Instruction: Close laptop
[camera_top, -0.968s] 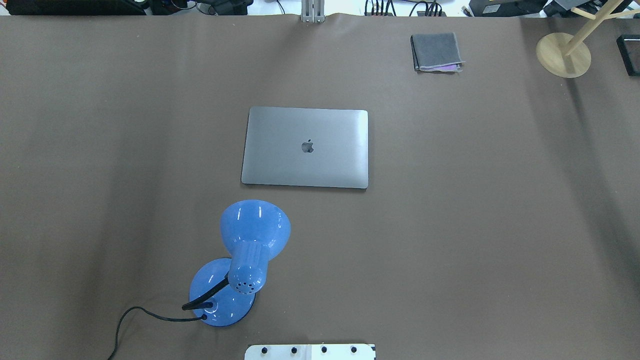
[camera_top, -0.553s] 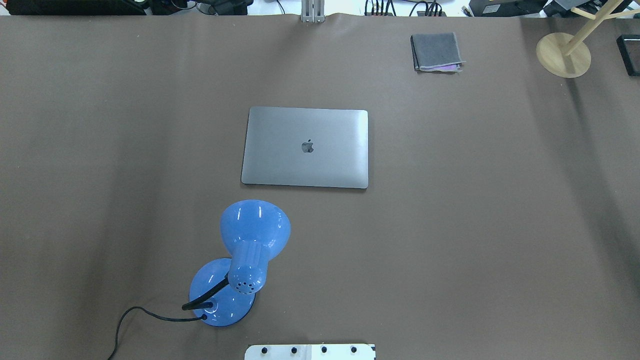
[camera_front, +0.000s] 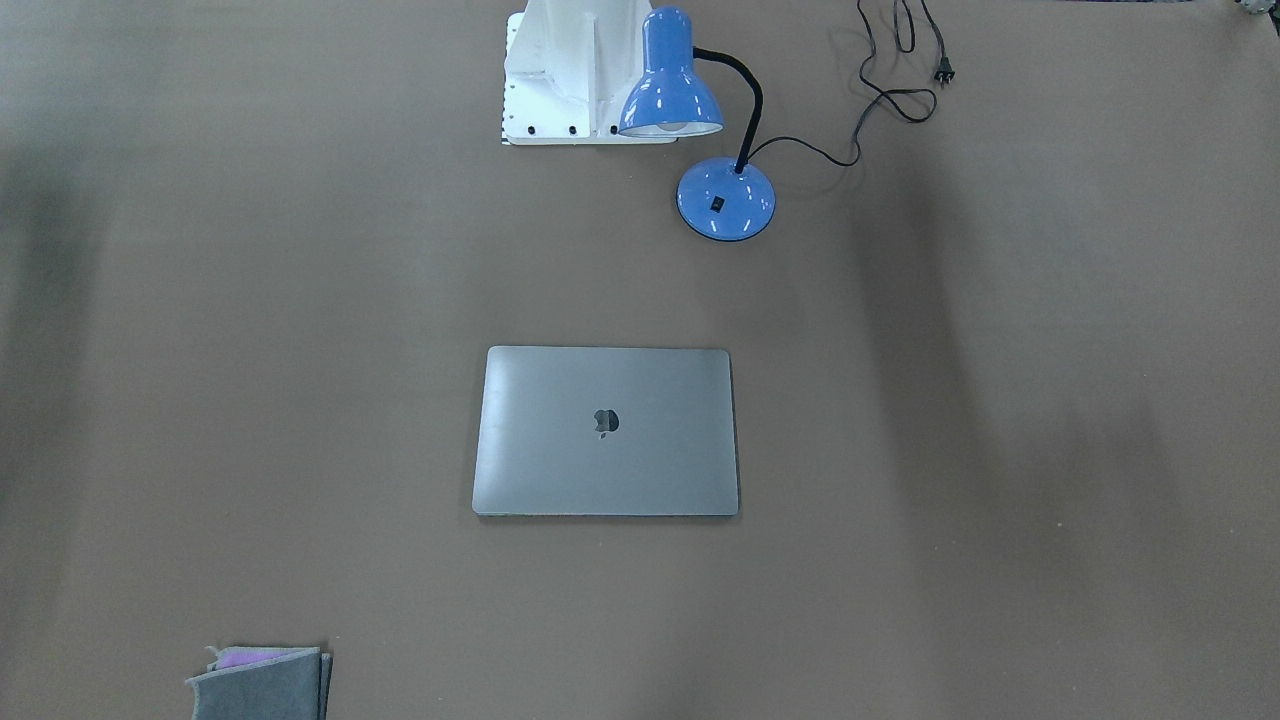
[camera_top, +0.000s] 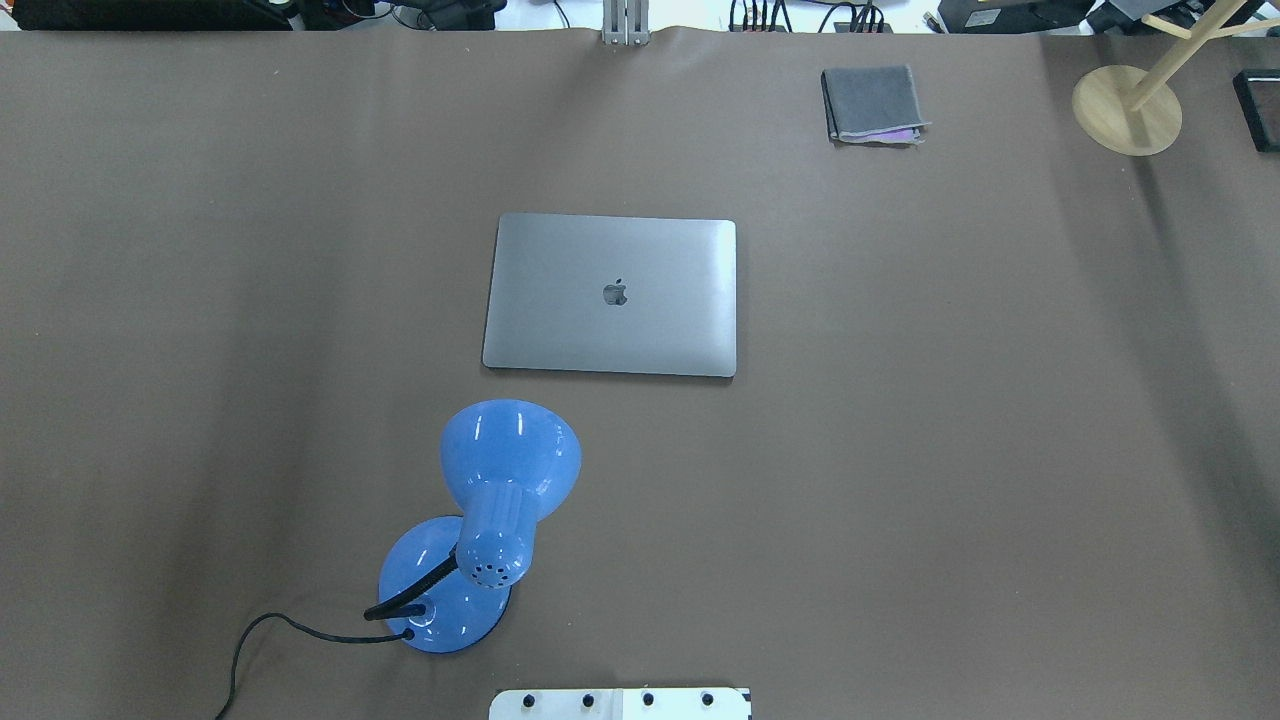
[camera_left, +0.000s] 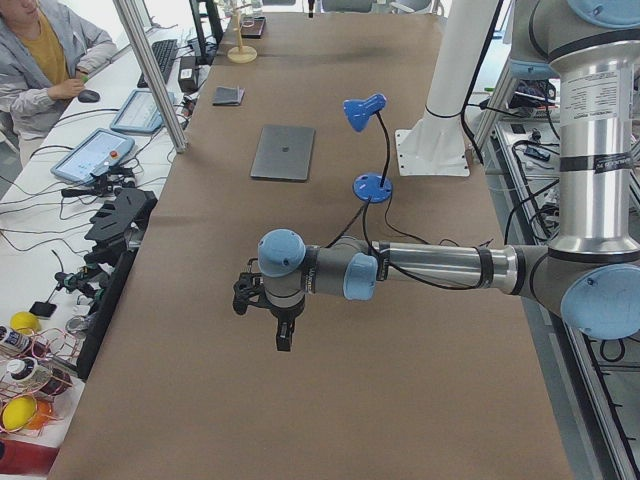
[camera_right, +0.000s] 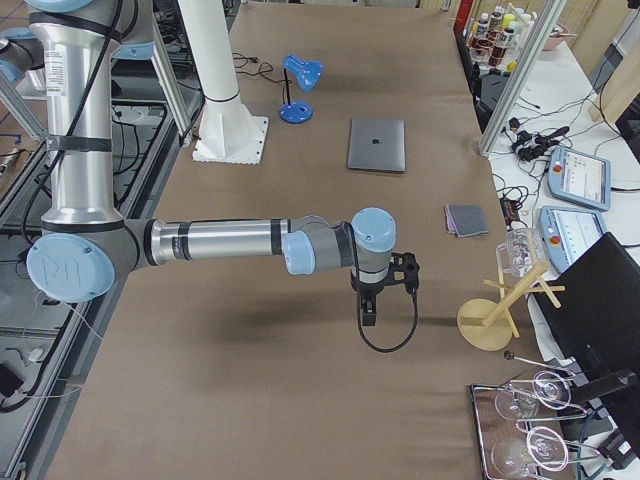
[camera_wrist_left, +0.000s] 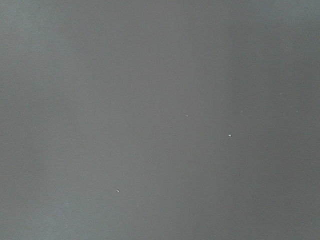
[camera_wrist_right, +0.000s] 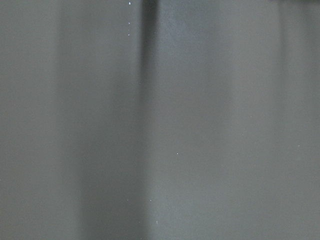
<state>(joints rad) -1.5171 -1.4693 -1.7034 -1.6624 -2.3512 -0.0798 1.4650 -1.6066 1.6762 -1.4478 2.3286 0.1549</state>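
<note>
The space-grey laptop (camera_top: 610, 295) lies shut and flat at the table's middle, with the dark apple logo up. It also shows in the front view (camera_front: 605, 430) and in both side views (camera_left: 283, 152) (camera_right: 377, 144). My left gripper (camera_left: 284, 340) hangs over bare table cover far off at the left end. My right gripper (camera_right: 367, 318) hangs over bare cover far off at the right end. Both show only in the side views, so I cannot tell whether they are open or shut. Both wrist views show only table cover.
A blue desk lamp (camera_top: 495, 500) with a black cord (camera_front: 890, 90) stands between the robot base (camera_front: 560, 70) and the laptop. A folded grey cloth (camera_top: 872, 103) lies at the far right. A wooden stand (camera_top: 1126, 108) is at the far right corner.
</note>
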